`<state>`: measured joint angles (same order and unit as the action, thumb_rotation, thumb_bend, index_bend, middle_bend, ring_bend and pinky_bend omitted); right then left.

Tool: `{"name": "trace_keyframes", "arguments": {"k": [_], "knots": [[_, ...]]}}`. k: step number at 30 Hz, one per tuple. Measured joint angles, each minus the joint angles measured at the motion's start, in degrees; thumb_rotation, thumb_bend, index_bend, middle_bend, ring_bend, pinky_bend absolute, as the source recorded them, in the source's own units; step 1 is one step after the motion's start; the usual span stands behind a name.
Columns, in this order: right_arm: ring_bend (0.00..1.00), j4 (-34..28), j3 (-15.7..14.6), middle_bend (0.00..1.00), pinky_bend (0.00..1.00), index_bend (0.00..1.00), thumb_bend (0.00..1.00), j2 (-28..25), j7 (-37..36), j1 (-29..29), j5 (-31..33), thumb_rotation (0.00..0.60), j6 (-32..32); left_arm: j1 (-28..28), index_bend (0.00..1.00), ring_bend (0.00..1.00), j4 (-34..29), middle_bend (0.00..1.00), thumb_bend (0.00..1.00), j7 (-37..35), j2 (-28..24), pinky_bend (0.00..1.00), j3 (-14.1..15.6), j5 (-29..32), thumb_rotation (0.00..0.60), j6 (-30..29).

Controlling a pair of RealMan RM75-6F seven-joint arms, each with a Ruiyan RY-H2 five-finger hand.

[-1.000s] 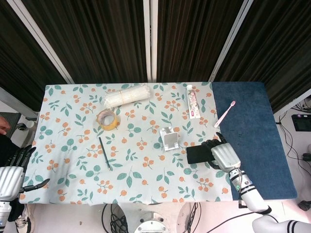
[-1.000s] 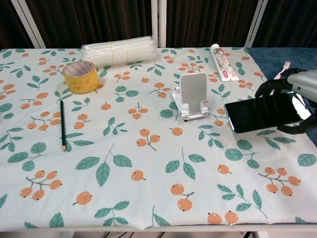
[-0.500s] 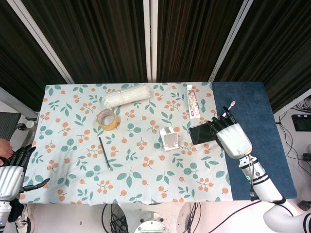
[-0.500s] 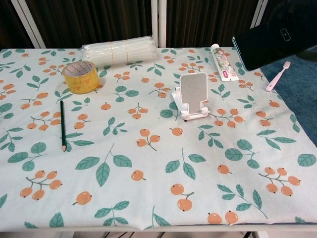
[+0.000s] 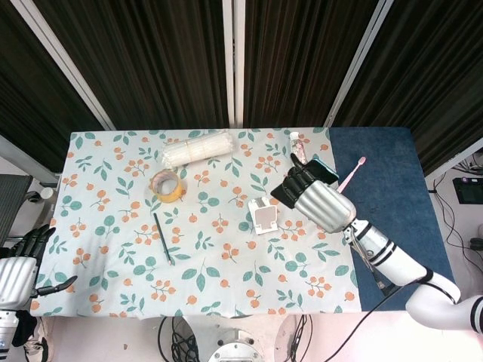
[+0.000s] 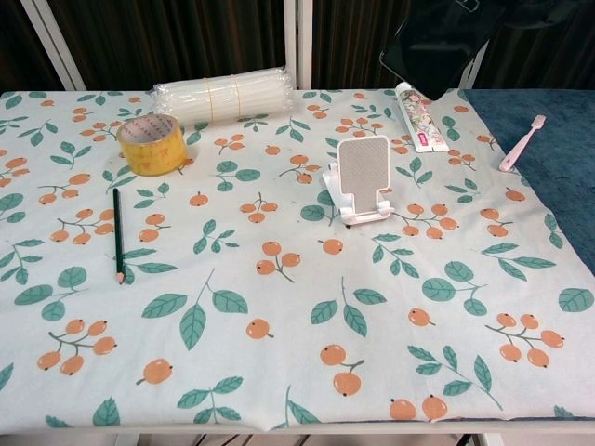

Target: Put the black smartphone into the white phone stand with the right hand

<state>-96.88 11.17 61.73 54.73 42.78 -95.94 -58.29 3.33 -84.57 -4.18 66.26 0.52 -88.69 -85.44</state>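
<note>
Bench: rectangular, covered left and centre by a white cloth printed with green leaves and orange berries; right end covered by a dark blue mat.

Far wall: dark pleated curtain, full width, crossed by white frame bars, one upright pair at centre and slanting ones to left and right.

Floor: pale, seen at left and right edges; black cables trailing at right, more cables under the near edge of the bench.

Light: even, bright, with soft shadows.
</note>
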Motion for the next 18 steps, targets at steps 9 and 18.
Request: {"name": "trace_keyframes", "arguments": {"k": [9,18], "knots": [[0.36,8.84,-2.65,0.35,0.0,0.62,0.32,0.35,-6.37,6.43,-11.67,0.6,2.9,-0.08,0.07,0.07,0.73,0.06,0.07,-0.45,0.3,0.22,-0.05,0.52,0.303,0.26],[0.36,18.73,-7.15,0.34,0.0,0.59,0.32,1.73,-22.33,13.71,-26.17,0.6,-3.19,0.04,0.07,0.07,1.34,0.06,0.07,-0.7,0.79,0.22,-0.15,0.78,0.302,0.62]]}}
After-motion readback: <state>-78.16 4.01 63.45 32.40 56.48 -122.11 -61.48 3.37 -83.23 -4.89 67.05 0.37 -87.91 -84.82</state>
